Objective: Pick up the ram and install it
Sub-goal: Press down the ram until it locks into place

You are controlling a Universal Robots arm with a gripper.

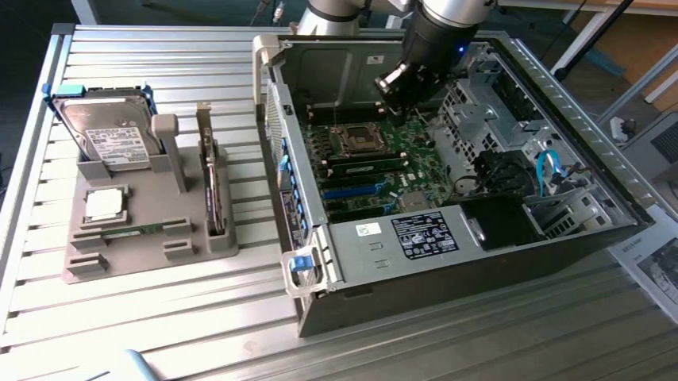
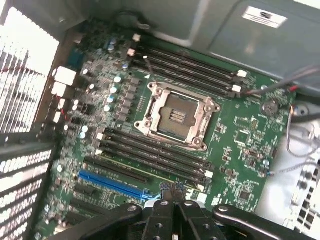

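Observation:
A thin green ram (image 1: 132, 231) stick lies flat in the grey holder (image 1: 106, 266) on the exterior view's left, in front of the silver processor chip (image 1: 104, 205). Another green stick (image 1: 366, 166) sits in a memory slot of the motherboard (image 1: 418, 171) inside the open computer case (image 1: 445, 262). My gripper (image 1: 398, 107) hangs inside the case above the empty processor socket (image 2: 176, 116). In the wrist view the gripper (image 2: 172, 197) is shut, its fingertips pressed together over the slots beside the socket, with nothing visible between them.
A hard drive (image 1: 106, 139) and an upright expansion card (image 1: 212, 190) stand in the holder. A drive cage, cables (image 1: 545, 171) and black parts crowd the case on the exterior view's right. Case walls surround the motherboard.

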